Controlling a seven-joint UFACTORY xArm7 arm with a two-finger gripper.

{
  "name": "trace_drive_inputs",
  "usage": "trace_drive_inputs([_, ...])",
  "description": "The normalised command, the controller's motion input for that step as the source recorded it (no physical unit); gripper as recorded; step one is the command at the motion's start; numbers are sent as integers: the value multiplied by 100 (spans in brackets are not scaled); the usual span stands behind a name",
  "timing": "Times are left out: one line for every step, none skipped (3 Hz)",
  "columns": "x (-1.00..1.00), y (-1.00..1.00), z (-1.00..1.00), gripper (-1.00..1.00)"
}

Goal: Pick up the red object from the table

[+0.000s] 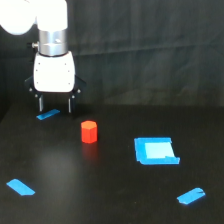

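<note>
The gripper (pixel 54 104) is being held open and empty, far-left of the red object (pixel 89 131), which is standing untouched on the table (pixel 100 190).

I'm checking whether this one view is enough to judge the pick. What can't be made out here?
- Arm above the pincer: cut off by the exterior view's top and left edges.
- Pincer height above the table: one view, no depth cue.
- Red object: round or hexagonal, too blurred to tell.
</note>
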Motion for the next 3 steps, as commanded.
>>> trace_drive_inputs([91,-46,8,100])
trace_drive_inputs([95,-54,5,98])
trace_drive_inputs([92,-56,24,100])
